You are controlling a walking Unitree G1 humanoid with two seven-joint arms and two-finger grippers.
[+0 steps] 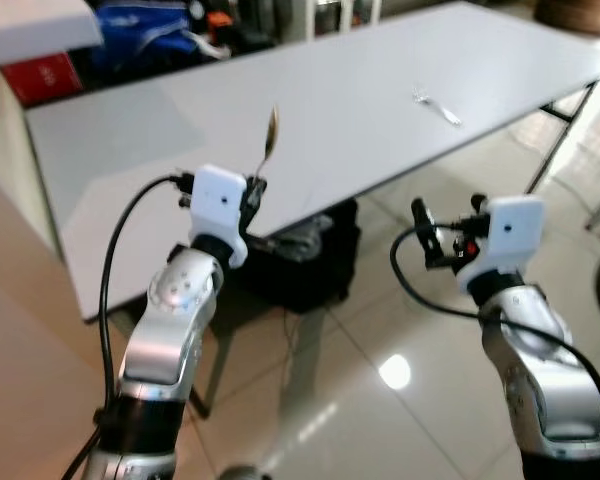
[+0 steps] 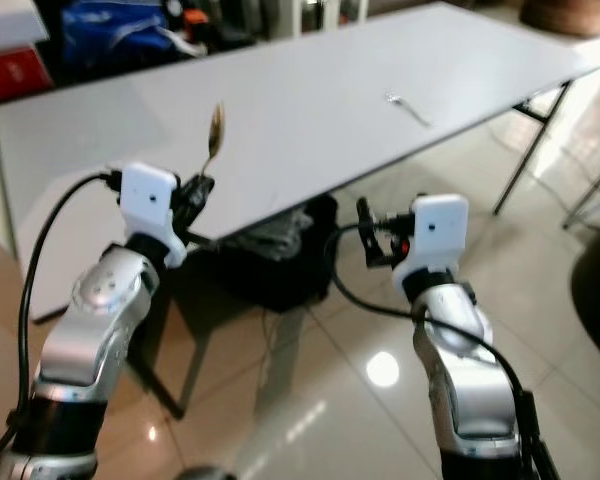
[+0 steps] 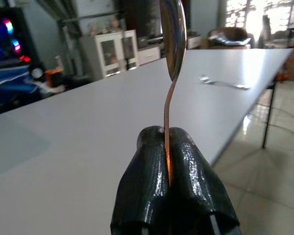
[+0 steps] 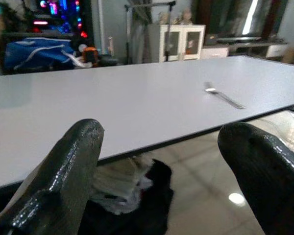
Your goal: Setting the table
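My left gripper (image 1: 252, 190) is shut on the handle of a metal spoon (image 1: 271, 135), which stands upright with its bowl on top, just over the near edge of the long white table (image 1: 320, 110). In the left wrist view the spoon (image 3: 172, 39) rises from between the pressed fingers (image 3: 147, 166). A metal fork (image 1: 437, 106) lies flat on the table toward its far right part. My right gripper (image 1: 425, 238) hangs open and empty in front of the table edge, over the floor; its wrist view faces the fork (image 4: 224, 97) across the tabletop.
A black bag (image 1: 300, 265) with crumpled cloth sits on the tiled floor under the table. Folding table legs (image 1: 560, 140) stand at the right end. Behind the table are a blue bag (image 1: 140, 40) and a red box (image 1: 40, 75). A pale counter (image 1: 20, 30) stands at the left.
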